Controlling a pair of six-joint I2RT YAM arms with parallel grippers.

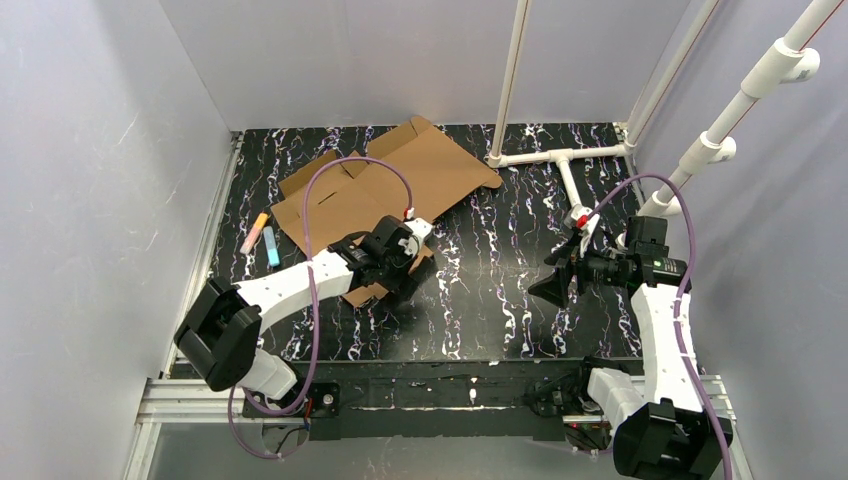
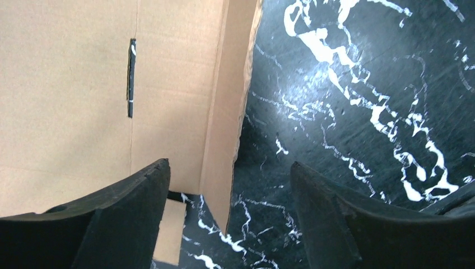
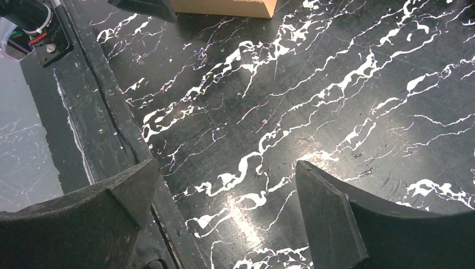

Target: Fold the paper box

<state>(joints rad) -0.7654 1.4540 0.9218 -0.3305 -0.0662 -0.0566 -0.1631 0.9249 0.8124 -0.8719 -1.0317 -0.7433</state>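
The paper box [image 1: 385, 175] is a brown die-cut sheet lying mostly flat at the back centre-left of the black marbled table. My left gripper [image 1: 403, 280] is open over the sheet's near right edge. In the left wrist view the panel with a narrow slot [image 2: 131, 78] fills the left side. A raised side flap [image 2: 221, 117] runs down between my open left gripper's [image 2: 228, 168] fingers, and neither finger touches it. My right gripper [image 1: 553, 284] is open and empty, hovering over bare table at the right and pointing left. In the right wrist view [image 3: 225, 165] a box corner [image 3: 224, 7] shows at the top edge.
An orange marker [image 1: 254, 232] and a blue marker [image 1: 272, 246] lie left of the sheet. A white pipe frame [image 1: 560, 157] stands at the back right. Grey walls close in three sides. The table's front rail [image 3: 84, 112] runs along the near edge.
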